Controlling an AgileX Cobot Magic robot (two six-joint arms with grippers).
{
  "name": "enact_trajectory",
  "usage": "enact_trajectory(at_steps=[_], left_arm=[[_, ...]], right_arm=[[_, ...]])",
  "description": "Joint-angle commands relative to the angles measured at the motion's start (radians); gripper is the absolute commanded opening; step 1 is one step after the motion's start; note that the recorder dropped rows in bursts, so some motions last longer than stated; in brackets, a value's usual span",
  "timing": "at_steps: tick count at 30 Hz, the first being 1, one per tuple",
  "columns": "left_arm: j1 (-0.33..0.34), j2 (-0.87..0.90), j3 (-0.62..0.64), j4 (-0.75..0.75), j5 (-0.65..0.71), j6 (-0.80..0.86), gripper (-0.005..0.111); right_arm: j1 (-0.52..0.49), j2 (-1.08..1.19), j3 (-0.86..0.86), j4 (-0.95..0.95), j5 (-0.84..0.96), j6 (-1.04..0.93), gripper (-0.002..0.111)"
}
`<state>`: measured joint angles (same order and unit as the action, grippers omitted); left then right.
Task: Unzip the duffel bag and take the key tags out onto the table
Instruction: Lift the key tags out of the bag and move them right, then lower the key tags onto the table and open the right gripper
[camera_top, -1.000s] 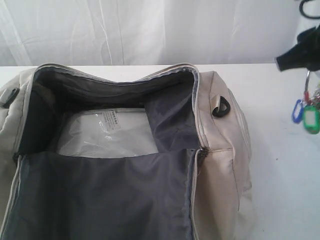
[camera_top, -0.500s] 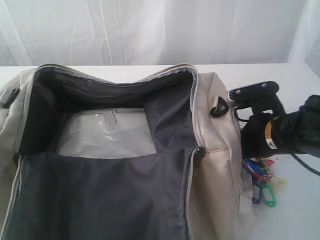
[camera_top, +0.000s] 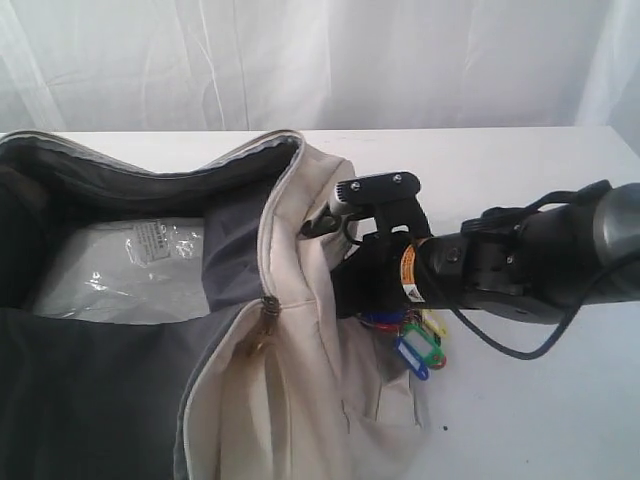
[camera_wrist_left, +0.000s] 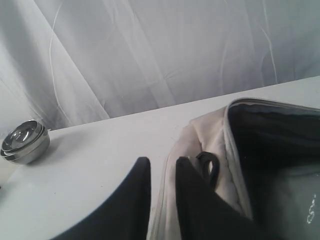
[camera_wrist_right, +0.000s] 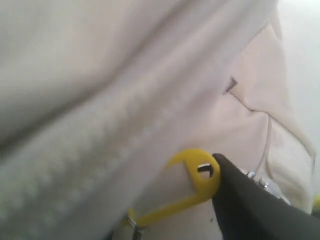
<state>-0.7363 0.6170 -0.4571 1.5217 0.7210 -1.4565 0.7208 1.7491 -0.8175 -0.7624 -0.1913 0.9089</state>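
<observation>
1. Desk (camera_top: 540, 420): plain white and wide, with a white drape (camera_top: 300, 60) hanging behind it.
2. Duffel bag (camera_top: 300, 250): cream fabric, on the left half of the desk. The top is unzipped and gaping, showing dark grey lining (camera_top: 100, 400). The cream end panel is slumped and creased. The zipper pull (camera_top: 265, 312) sits at the end of the opening.
3. Right arm (camera_top: 540, 260): black, reaching in low from the right. The right tool (camera_top: 362, 300) is pushed up against the bag's cream end panel.
4. Clear packet (camera_top: 120, 270): has a white label and lies flat on the bag floor.
5. Left tool (camera_wrist_left: 163, 161): its dark fingers (camera_wrist_left: 192, 200) are slightly apart above the bag's other end, near the black D-ring (camera_wrist_left: 210, 167). A pale bag edge shows in the gap; can't tell if it is pinched.
6. Key tags (camera_top: 412, 345): out of the bag, bunched under the right tool just beside the end panel, over the desk. Blue and yellow show, with a hint of red and green. The right tool is gripping the bunch. In the wrist view, the yellow tag (camera_wrist_right: 197, 172) has its head against a dark finger (camera_wrist_right: 245, 205), with ring metal beside it. Can't tell if the lowest tag touches the desk.
7. Steel bowls (camera_wrist_left: 25, 142): stacked near the desk edge, well apart from the bag.
</observation>
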Motion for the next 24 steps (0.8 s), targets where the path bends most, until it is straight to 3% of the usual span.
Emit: enact_trajectory(at_steps=[1,5,11,17,24], left_arm=[[-0.005,-0.010,0.008,0.008,0.007,-0.002,0.024],[-0.005,-0.010,0.008,0.008,0.007,-0.002,0.024],[-0.005,-0.010,0.008,0.008,0.005,-0.002,0.024],[-0.005,-0.010,0.008,0.006,0.005,-0.002,0.024],[-0.005,-0.010,0.008,0.004,0.003,-0.002,0.024]], right_arm=[[0.016,-0.038,-0.022,-0.004,0.147,0.010,0.000],[0.016,-0.101,-0.017,-0.006,0.406,-0.074,0.000],[0.014,-0.222,0.005,-0.045,0.460,-0.102,0.000],[-0.035,-0.237,0.005,-0.084,0.684,-0.121,0.000],[-0.069,-0.235,0.026,-0.094,0.718,-0.150,0.000]])
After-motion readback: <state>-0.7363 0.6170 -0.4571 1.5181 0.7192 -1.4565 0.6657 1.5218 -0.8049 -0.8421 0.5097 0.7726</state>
